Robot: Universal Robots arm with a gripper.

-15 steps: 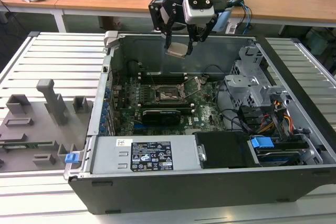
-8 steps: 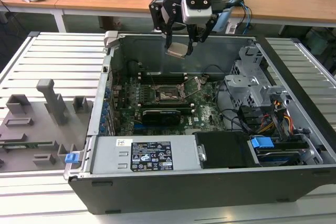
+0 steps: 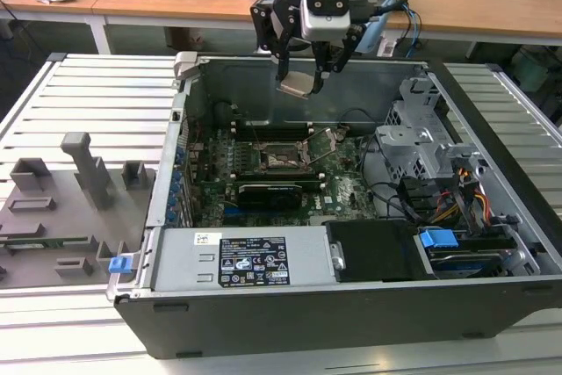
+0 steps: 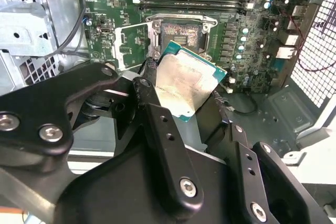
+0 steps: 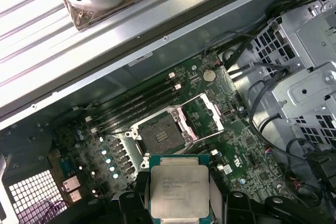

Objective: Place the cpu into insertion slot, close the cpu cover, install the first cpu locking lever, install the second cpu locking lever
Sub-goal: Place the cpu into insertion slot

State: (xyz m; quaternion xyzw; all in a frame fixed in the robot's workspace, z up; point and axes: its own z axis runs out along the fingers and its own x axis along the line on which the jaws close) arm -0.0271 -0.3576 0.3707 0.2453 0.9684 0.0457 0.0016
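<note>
gripper (image 4: pixel 184 95): black, two-fingered; I see it pinched on opposite edges of the chip
cpu (image 4: pixel 185 83): small flat square, silvery-tan top, held tilted, well above the green board (image 4: pixel 257 51)
insertion slot (image 4: pixel 181 36): square black socket, bare, below the chip, well apart
cpu cover (image 5: pixel 212 111): silvery metal frame, swung open beside the slot

The cpu (image 4: pixel 186 85) between fingers (image 4: pixel 157 124), insertion slot (image 4: pixel 181 35) beyond

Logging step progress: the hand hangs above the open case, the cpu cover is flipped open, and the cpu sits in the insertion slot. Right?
No. The cpu is gripped in the hand above the board, and the insertion slot lies bare, as the first wrist view shows. The cpu cover is flipped open; the hand hangs above the open case.
</note>
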